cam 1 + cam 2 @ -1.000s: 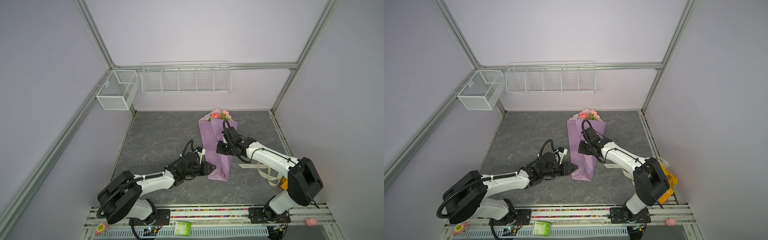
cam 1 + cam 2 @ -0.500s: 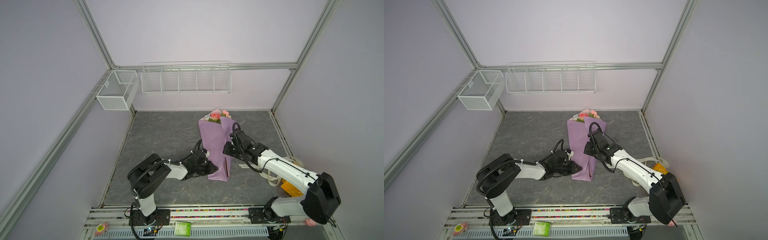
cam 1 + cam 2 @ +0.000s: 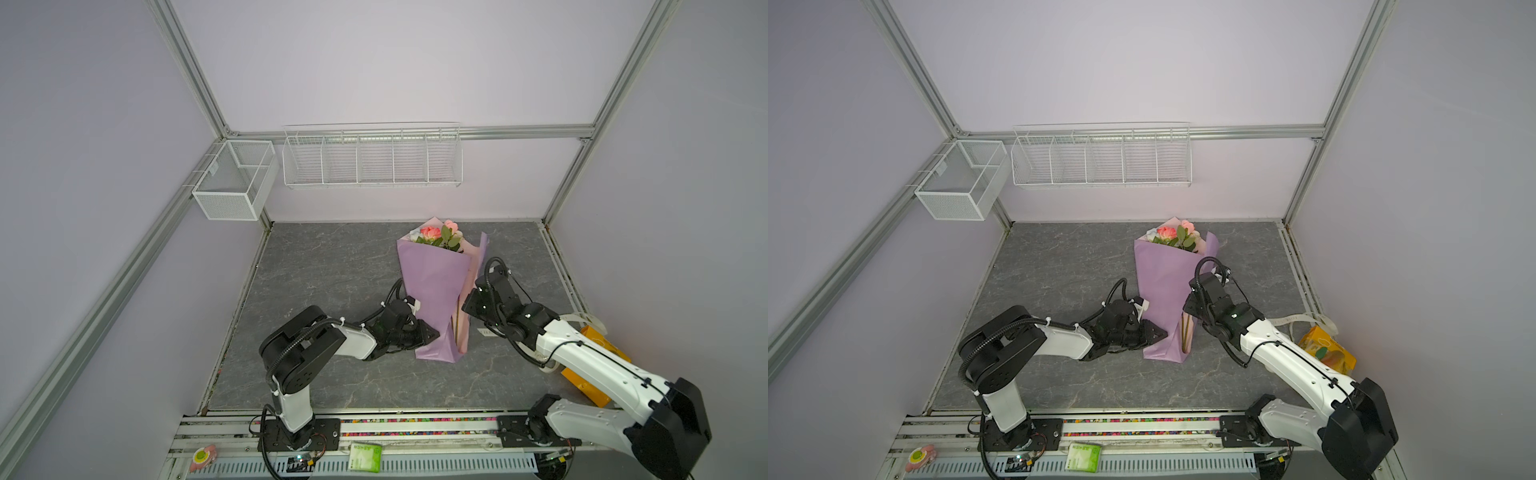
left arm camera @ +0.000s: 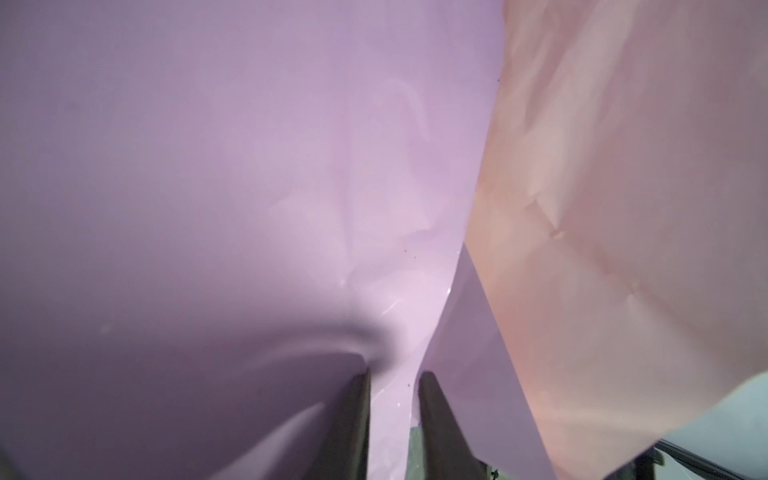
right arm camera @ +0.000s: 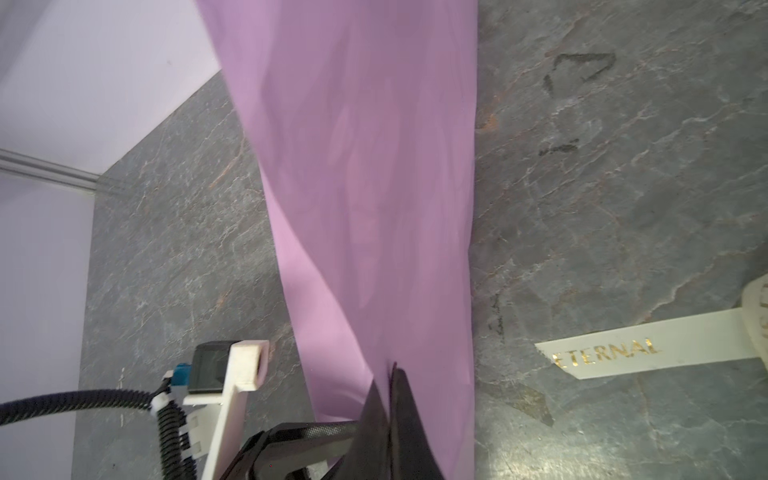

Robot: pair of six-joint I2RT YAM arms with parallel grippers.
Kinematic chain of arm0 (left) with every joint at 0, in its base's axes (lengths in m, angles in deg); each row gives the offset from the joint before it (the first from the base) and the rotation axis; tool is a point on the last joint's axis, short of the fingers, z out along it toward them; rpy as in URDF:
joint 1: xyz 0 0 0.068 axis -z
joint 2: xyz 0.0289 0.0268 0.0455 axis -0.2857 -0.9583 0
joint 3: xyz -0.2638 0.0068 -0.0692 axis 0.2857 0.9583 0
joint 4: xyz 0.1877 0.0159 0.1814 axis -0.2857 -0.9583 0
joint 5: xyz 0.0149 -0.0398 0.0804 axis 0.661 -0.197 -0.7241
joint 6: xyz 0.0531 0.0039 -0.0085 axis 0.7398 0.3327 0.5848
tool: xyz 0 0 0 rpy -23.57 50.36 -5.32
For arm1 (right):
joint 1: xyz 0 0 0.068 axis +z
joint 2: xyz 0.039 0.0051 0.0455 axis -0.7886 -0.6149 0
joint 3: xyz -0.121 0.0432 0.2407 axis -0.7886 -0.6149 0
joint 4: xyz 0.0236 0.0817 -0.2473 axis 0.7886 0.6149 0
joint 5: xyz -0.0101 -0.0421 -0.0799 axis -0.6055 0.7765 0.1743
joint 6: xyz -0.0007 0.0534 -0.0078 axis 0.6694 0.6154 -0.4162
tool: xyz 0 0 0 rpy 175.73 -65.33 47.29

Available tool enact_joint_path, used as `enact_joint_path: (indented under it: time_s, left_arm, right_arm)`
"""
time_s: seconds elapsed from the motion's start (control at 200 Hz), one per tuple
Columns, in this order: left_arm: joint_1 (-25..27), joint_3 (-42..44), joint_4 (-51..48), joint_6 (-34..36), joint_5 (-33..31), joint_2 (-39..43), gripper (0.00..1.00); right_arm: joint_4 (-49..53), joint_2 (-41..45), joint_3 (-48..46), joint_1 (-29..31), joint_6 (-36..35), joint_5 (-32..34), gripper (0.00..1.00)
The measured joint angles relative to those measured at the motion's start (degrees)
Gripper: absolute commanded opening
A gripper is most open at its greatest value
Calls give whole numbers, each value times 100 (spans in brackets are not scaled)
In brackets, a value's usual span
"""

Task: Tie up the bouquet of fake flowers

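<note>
Grey stone-patterned table (image 3: pixel 332 266), walled on three sides. White wire rack (image 3: pixel 372 166) on the back wall, mesh basket (image 3: pixel 232 187) on the left rail.

Lilac paper wrap (image 3: pixel 432 282) lies right of centre as a cone, wide mouth to the back wall, narrow end to the front. Pink inner face shows along its right flap.

Bouquet of fake flowers (image 3: pixel 438 237) sits inside the wrap. Pink and peach heads with green leaves show at the mouth, and green stems (image 3: pixel 1185 332) show low down in the open seam.

Orange packet (image 3: pixel 1327 353) at the right edge, well apart from the wrap. Cream ribbon (image 5: pixel 648 353), gold lettering, flat on the table near the wrap's right side.

Left gripper (image 4: pixel 395 399) at the wrap's narrow waist from the left, fingers (image 4: pixel 359 415) nearly together with a gathered fold of lilac paper between them.

Right gripper (image 5: pixel 388 395) on the right flap, fingers pressed together. It seems to pinch the paper's edge, though the view is tight.
</note>
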Motion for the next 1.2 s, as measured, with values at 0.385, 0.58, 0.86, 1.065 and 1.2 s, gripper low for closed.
enact_joint_path:
  time_s: [0.385,0.58,0.86,1.065,1.2]
  left_arm:
    - [0,35,214,-127,122,-223,22]
    - [0,219,190,-149,61,-55,24]
    - [0,826,-249,-103,-422,1401,40]
    - [0,1073,-590,-37,-684,1904,54]
    - [-2,1071,-636,76,-608,1908,64]
  right_arm:
    - [-682,-1073,363,37,-503,-1224,6]
    - [-831,-2063,1014,90,-649,-1755,6]
    - [-802,-2857,1453,98,-778,-2170,6]
    - [-800,-3193,1626,101,-802,-2424,6]
    - [-726,-3300,1735,109,-828,-2468,7]
